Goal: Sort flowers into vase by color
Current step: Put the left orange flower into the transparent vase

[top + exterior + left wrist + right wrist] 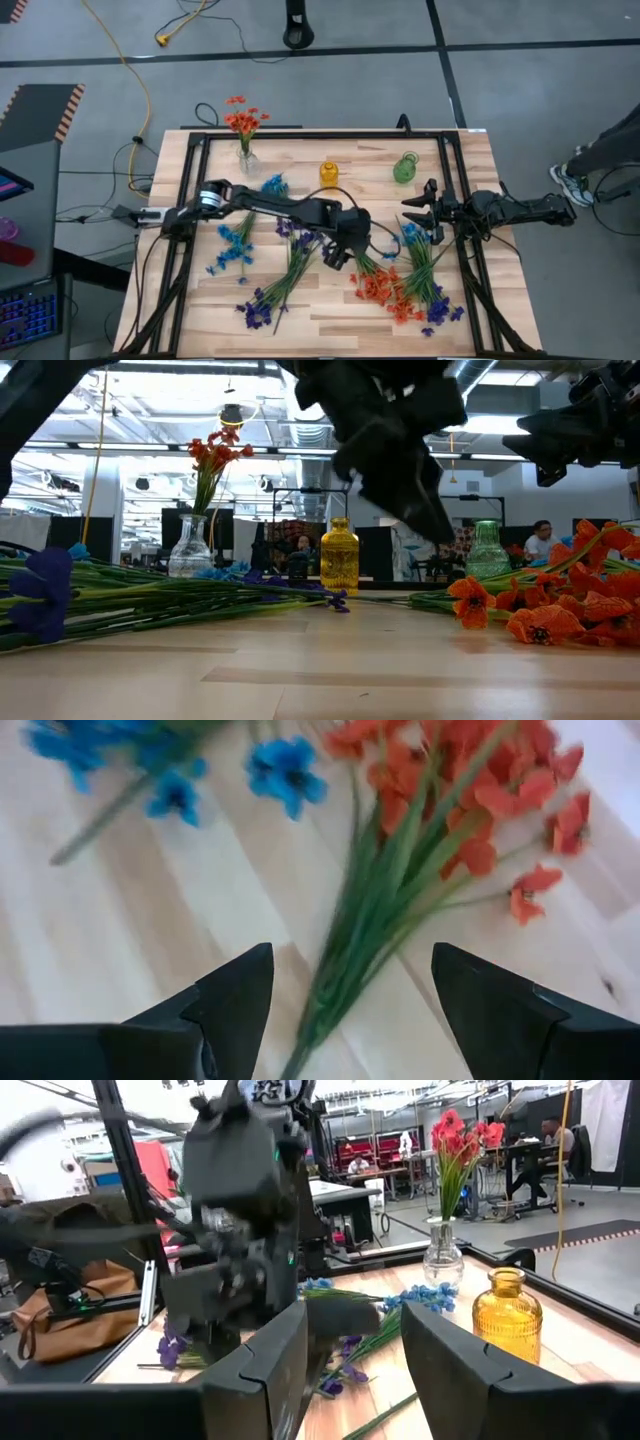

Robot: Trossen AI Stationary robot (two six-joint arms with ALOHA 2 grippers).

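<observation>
My left gripper (338, 254) (350, 988) is open and hovers above the table's middle. It is over the stem end of an orange-red sprig bunch (400, 890) (385, 285) that lies flat on the wood, and its fingers stand on either side of the stems without touching them. My right gripper (420, 210) (355, 1350) is open and raised near the green vase (405, 168). A clear glass vase (245, 160) (190, 550) holds orange-red flowers (212, 455) upright. The yellow vase (329, 174) (340, 555) stands between the two. Blue sprigs (235, 248) and purple sprigs (268, 300) lie on the table.
More blue and purple sprigs (432, 295) lie beside the orange-red bunch at the right. A black frame (190, 200) borders the table. A person's legs and shoe (575, 180) show at the far right, and people sit in the room behind (540, 540). Bare wood lies along the near edge (330, 325).
</observation>
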